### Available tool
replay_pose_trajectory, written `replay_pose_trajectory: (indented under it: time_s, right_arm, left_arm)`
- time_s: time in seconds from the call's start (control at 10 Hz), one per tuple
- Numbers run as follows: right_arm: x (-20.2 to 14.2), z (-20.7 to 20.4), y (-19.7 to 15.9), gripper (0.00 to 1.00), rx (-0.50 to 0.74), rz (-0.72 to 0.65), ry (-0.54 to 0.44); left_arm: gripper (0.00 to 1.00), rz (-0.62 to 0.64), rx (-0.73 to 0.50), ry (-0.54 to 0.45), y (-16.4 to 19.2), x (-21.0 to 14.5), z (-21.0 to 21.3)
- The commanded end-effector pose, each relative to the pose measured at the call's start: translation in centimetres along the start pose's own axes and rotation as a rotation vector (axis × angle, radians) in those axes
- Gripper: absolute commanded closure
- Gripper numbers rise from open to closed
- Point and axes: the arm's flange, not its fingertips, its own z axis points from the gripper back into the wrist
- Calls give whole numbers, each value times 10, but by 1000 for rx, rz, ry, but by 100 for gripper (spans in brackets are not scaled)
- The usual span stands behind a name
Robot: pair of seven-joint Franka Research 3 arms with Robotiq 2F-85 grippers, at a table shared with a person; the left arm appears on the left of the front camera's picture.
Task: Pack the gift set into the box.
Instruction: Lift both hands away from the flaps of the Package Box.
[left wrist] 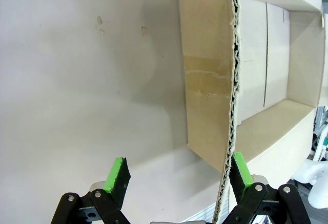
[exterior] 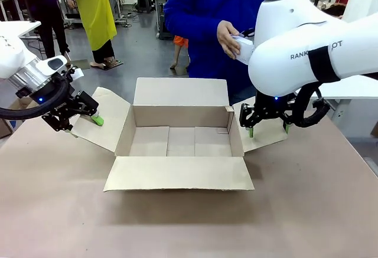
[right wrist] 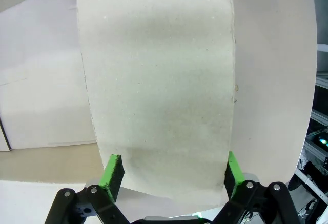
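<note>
Grey workshop floor runs behind a tan table (exterior: 177, 222) where two white robot arms flank an open cardboard box (exterior: 180, 116), a person in a blue top (exterior: 207, 10) standing across at 12 o'clock. Farther back, at 11 o'clock, is a figure in a yellow apron (exterior: 97, 4).

All four flaps of the box are spread and nothing lies on its floor. At 9 o'clock of the box the left gripper (exterior: 88, 119) is at the outer end of the left flap (exterior: 109, 119). Its jaws are spread wide. In the left wrist view the flap's ragged corrugated edge (left wrist: 233, 106) runs down just inside one green-padded finger (left wrist: 241, 170), while the other finger (left wrist: 117, 175) hangs over bare table.

At 3 o'clock the right gripper (exterior: 269, 128) hangs over the right flap (exterior: 263, 135), fingers pointing down. Its jaws are also parted and grip nothing. In the right wrist view the flap spans the gap between the two green pads (right wrist: 114, 170).

At 1 o'clock of the box the person's hand (exterior: 226, 38) holds a pale object (exterior: 243, 48) at chest height. The right arm's white housing hides most of it, so what it is cannot be told.
</note>
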Motion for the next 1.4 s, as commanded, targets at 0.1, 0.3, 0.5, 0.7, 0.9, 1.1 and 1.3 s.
replay_pose_trajectory:
  time_s: [0.1, 0.3, 0.5, 0.7, 0.9, 1.1, 1.3]
  right_arm:
    - [4, 3, 2, 0, -24, -20, -13]
    - [4, 3, 2, 0, -24, -20, -13]
    - [4, 3, 2, 0, -24, -20, -13]
    - [4, 3, 2, 0, -24, -20, -13]
    - [4, 3, 2, 0, -24, -20, -13]
    - [4, 3, 2, 0, -24, -20, -13]
    - [4, 3, 2, 0, -24, -20, -13]
  left_arm:
    - [0, 8, 22, -3, 0, -3, 0]
    - [0, 8, 22, -3, 0, -3, 0]
    - [0, 8, 22, -3, 0, -3, 0]
    - [0, 8, 22, -3, 0, -3, 0]
    - [0, 8, 22, -3, 0, -3, 0]
    - [0, 8, 22, -3, 0, -3, 0]
    - [0, 8, 22, -3, 0, -3, 0]
